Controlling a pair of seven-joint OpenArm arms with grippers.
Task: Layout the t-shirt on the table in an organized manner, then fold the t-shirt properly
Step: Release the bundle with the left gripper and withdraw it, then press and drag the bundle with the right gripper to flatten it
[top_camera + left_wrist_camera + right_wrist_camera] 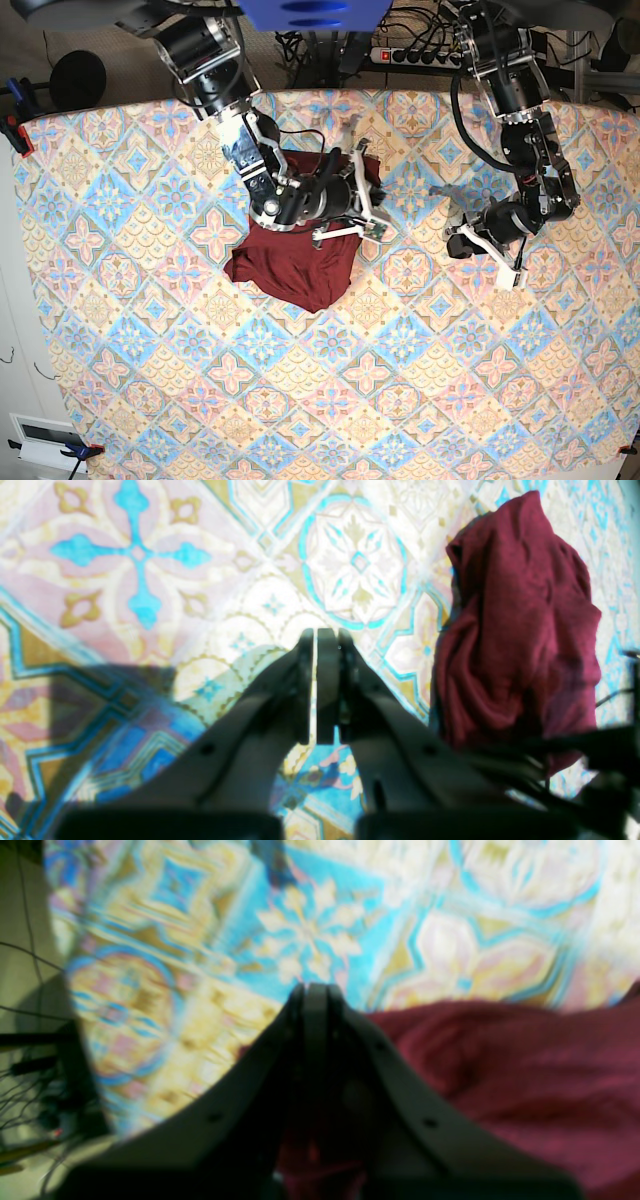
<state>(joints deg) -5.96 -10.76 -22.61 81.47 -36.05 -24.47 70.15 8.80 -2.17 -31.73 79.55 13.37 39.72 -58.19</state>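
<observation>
t-shirt (300,255): crumpled maroon heap, upper-centre of base view on the table (150,380) | right gripper (352,125): over the heap's upper right edge, fingers pressed together, grip on cloth not clear | left gripper (447,243): right of frame, above bare tablecloth, fingers together, holding nothing

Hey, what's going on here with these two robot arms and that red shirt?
A two-armed robot is working on a maroon t-shirt that lies crumpled in a heap on the patterned table, not yet spread out or folded. The right gripper is shut and sits over the shirt's upper edge; whether it pinches fabric is unclear. The left gripper is shut and empty, over bare tablecloth off to the side of the shirt.
</observation>
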